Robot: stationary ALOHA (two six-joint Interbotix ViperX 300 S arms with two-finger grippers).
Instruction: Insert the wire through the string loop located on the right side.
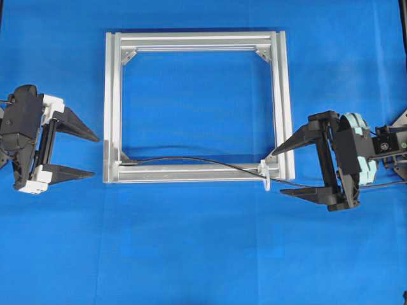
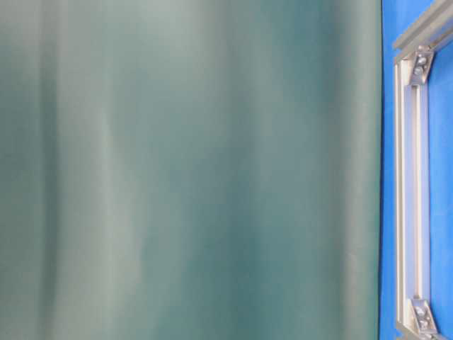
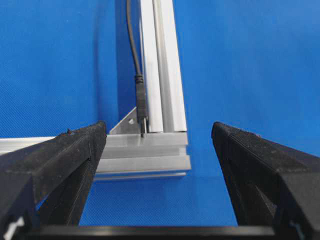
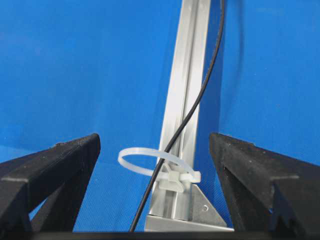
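The wire (image 1: pixel 191 159) is a thin black cable lying along the near bar of the silver frame (image 1: pixel 191 41). Its plug tip (image 3: pixel 142 107) rests in the frame's near left corner. The cable runs right, crosses the string loop (image 1: pixel 266 179) and goes on under the right arm. In the right wrist view the wire (image 4: pixel 199 100) appears to pass through the whitish string loop (image 4: pixel 145 161) tied to the frame bar. My left gripper (image 1: pixel 95 155) is open, left of the frame and holding nothing. My right gripper (image 1: pixel 278 172) is open, its fingers on either side of the loop corner, touching neither loop nor wire.
Blue cloth covers the table around the frame. The table-level view is almost wholly blocked by a blurred green surface, with only a frame bar (image 2: pixel 410 212) showing at its right edge.
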